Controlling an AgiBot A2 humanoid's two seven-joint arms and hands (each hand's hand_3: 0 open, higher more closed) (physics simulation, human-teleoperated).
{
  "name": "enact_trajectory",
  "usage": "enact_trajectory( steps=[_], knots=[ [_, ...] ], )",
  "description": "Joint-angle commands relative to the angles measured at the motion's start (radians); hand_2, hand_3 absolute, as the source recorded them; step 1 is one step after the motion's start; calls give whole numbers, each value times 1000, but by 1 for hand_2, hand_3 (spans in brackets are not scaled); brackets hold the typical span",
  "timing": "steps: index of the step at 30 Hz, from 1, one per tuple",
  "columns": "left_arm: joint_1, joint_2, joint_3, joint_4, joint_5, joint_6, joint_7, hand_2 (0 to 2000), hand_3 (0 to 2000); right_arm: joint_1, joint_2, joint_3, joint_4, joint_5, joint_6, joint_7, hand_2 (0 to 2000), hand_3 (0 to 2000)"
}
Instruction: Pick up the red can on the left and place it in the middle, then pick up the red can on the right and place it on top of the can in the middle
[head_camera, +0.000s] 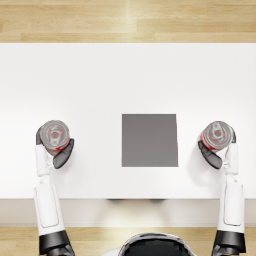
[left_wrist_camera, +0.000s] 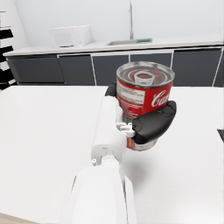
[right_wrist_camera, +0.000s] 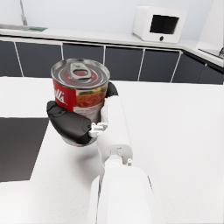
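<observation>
here each hand (head_camera: 60, 150) (head_camera: 214, 152) grips an upright red can (head_camera: 54, 136) (head_camera: 217, 135); pull-tab lids face up.

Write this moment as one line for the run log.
left hand: grips left red can | right hand: grips right red can | grey mat: bare, middle | stack: not started

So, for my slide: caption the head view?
Both hands, left and right, each hold a red can beside the grey mat.
</observation>
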Motion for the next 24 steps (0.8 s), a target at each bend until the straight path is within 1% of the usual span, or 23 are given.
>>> enact_trajectory(
  steps=[1,3,6,10,16,20,22,23,24],
  knots=[
    [26,0,134,-194,0,-1,0,2000,1520,34,-1,46,180,0,0,-1,2000,1520],
    [37,7,197,-218,0,-3,0,2000,1520,47,-4,59,229,0,5,0,2000,1520],
    [61,25,315,-203,0,-5,-1,2000,1520,65,-9,78,265,0,8,1,2000,1520],
    [111,71,470,-162,0,-6,-1,2000,1520,92,-22,111,281,0,13,2,2000,1520],
    [166,128,606,-62,0,-11,-3,2000,1520,117,-37,146,273,0,22,1,2000,1520],
    [205,167,676,40,0,-11,-3,2000,1520,120,-45,159,276,0,25,0,2000,1520],
    [233,191,690,119,0,-11,-3,2000,1520,123,-49,163,278,0,25,0,2000,1520],
    [243,199,686,153,0,-12,-15,2000,1520,123,-50,162,278,0,26,0,2000,1520],
    [246,204,684,177,0,-9,-74,2000,1520,124,-52,171,279,0,26,0,2000,1520]
  ],
)
